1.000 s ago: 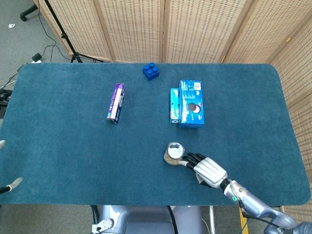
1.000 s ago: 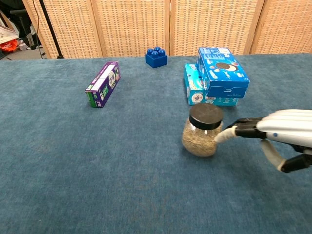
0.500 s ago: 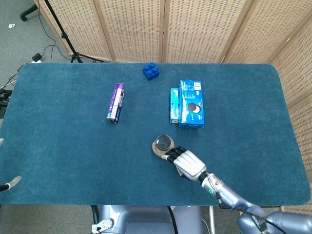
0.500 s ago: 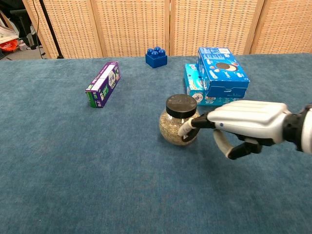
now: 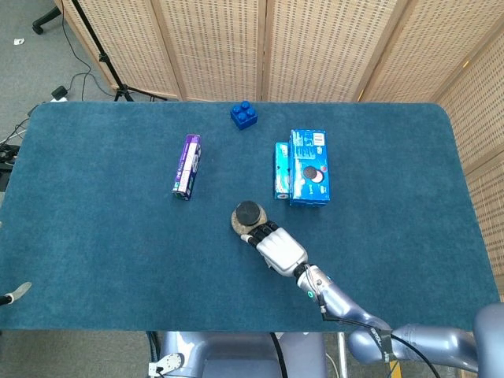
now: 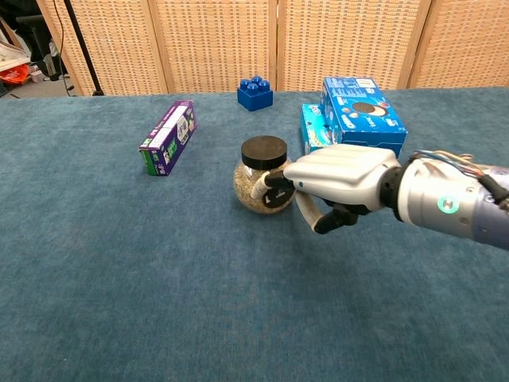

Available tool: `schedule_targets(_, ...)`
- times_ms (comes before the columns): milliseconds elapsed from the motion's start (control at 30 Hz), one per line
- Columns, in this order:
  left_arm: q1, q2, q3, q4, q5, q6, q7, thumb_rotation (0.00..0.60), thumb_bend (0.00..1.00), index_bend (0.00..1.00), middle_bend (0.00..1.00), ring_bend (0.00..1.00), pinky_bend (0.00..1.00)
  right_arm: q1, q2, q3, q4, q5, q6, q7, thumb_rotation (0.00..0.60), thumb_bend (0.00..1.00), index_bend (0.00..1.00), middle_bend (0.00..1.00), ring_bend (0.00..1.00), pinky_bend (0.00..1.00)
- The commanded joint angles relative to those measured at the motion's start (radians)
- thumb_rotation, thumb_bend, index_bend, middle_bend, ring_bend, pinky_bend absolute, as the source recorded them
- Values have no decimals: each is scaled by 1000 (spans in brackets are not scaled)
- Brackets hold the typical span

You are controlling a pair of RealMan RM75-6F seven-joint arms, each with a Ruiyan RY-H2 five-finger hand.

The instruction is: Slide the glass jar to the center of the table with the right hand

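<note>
The glass jar (image 5: 248, 216) (image 6: 261, 177) has a black lid and grainy contents. It stands upright near the middle of the blue table (image 5: 94, 236). My right hand (image 5: 277, 250) (image 6: 342, 179) lies just right of the jar and nearer to me, its fingers stretched out. Its fingertips (image 6: 270, 180) press against the jar's side, and the thumb hangs below without wrapping the jar. Only a sliver of my left hand (image 5: 14, 296) shows at the table's near left edge in the head view.
A purple box (image 5: 187, 165) (image 6: 168, 137) lies left of the jar. Blue cookie boxes (image 5: 303, 168) (image 6: 358, 111) are stacked close behind the right hand. A blue toy brick (image 5: 243, 115) (image 6: 254, 92) sits near the far edge.
My right hand has pushed the jar leftward and away from me, from the near right toward the table's middle. The left hand's sliver has drawn partly out of view.
</note>
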Motion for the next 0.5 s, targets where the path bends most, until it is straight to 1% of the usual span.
schedule_targets(33,-1,1,-2,1,-5,-3,-4,600,2,0,0,0,0,31,-35,26,11,59,24,-31,600,1000,143,35,0,146)
schedule_targets(167,-3,2,-3,3,-12,-11,-10,600,3,0,0,0,0,65,-71,49,18,127,49,-65,600,1000,143,34,0,146)
schedule_targets(300,-6,5,-7,4,-22,-20,-21,600,3,0,0,0,0,97,-121,55,45,181,74,-103,600,1000,143,35,0,146)
schedule_targets(500,-13,7,-13,8,-33,-35,-32,600,4,0,0,0,0,136,-196,76,104,229,104,-107,600,1000,143,35,0,146)
